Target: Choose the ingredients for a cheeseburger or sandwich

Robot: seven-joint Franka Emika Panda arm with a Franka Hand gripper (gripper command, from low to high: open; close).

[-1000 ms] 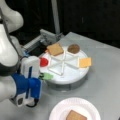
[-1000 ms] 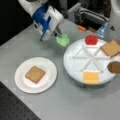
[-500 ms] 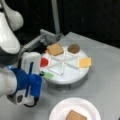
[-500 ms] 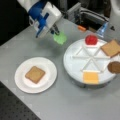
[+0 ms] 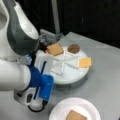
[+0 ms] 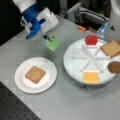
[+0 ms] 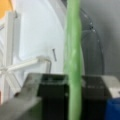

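My gripper (image 6: 50, 38) is shut on a light green disc (image 6: 52, 44), held above the table between the white segmented tray (image 6: 68, 65) and the white plate (image 6: 21, 82). The wrist view shows the green disc (image 7: 73, 62) edge-on between the fingers, with the tray (image 7: 32, 37) behind it. On the plate lies one toast square (image 6: 35, 74), the sandwich as it stands. The tray holds a red disc (image 6: 91, 40), a toast square (image 6: 111, 48), a brown patty (image 6: 115, 67) and a yellow cheese square (image 6: 90, 77). In a front view the arm's wrist (image 5: 45, 87) hides the fingers.
A grey box with cables (image 6: 87, 15) and a small orange piece (image 6: 81, 28) sit behind the tray. The table's edge runs along a front view's lower left, with dark perforated floor (image 6: 15, 110) beyond it.
The gripper has carried the green disc a little to the left in a front view, away from the tray and toward the plate side. Everything on the tray and the plate stayed still.
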